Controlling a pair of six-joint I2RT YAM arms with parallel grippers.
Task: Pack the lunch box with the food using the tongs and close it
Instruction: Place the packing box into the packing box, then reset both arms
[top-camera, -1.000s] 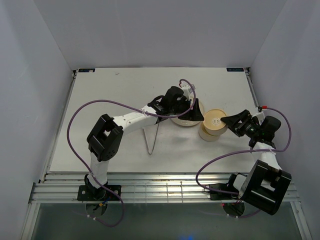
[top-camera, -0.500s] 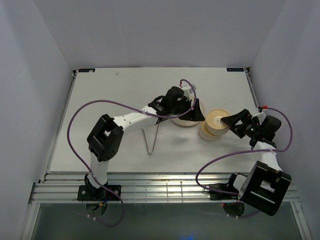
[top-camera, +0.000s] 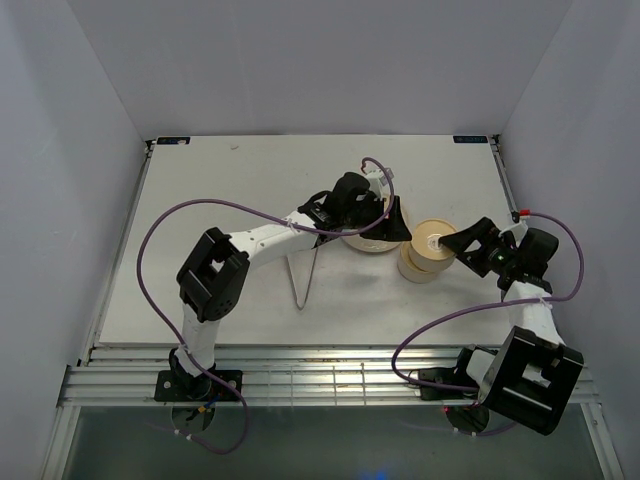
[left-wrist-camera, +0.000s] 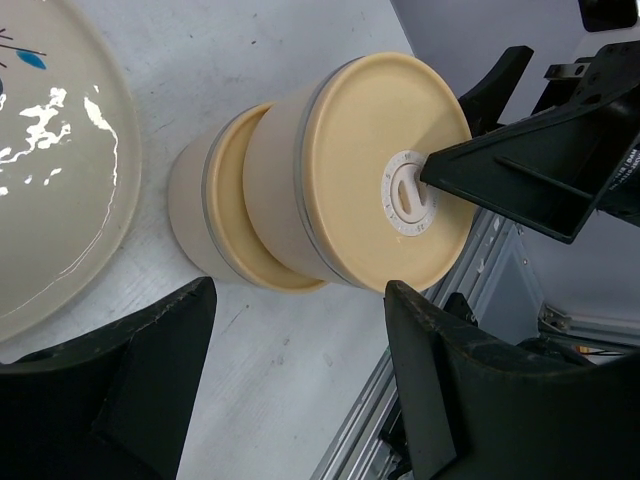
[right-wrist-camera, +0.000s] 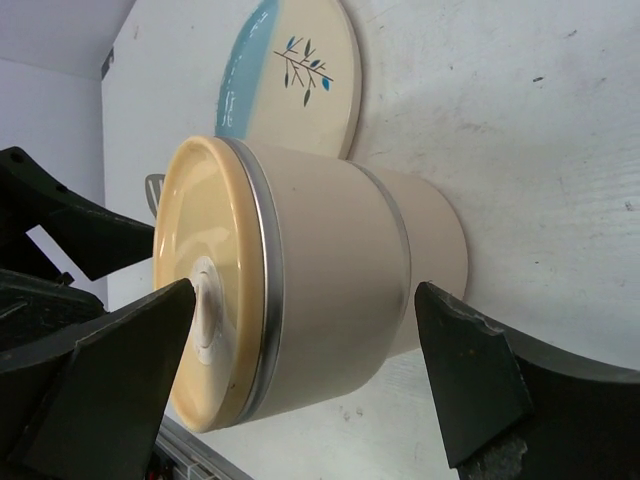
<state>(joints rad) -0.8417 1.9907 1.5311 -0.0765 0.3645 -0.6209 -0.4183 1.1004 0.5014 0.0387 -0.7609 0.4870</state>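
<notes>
The cream two-tier lunch box (top-camera: 428, 252) stands upright with its lid on, right of centre on the table. My right gripper (top-camera: 466, 244) is open at its right side. In the right wrist view its fingers (right-wrist-camera: 110, 390) flank the lunch box (right-wrist-camera: 330, 290) with gaps, one by the lid knob. My left gripper (top-camera: 398, 230) hovers open over the plate's right edge, and in the left wrist view the lunch box shows between its fingertips (left-wrist-camera: 450, 380). The silver tongs (top-camera: 305, 275) lie on the table left of the plate. The food is out of view.
The blue-and-white plate (top-camera: 362, 246) sits just left of the lunch box, mostly hidden under my left wrist; its surface (left-wrist-camera: 60, 200) shows nothing on it. The table's front rail (top-camera: 320, 360) runs near the arm bases. White walls enclose the table.
My right gripper has opened wider and stayed at the lunch box. The left arm and the lunch box have stayed put.
</notes>
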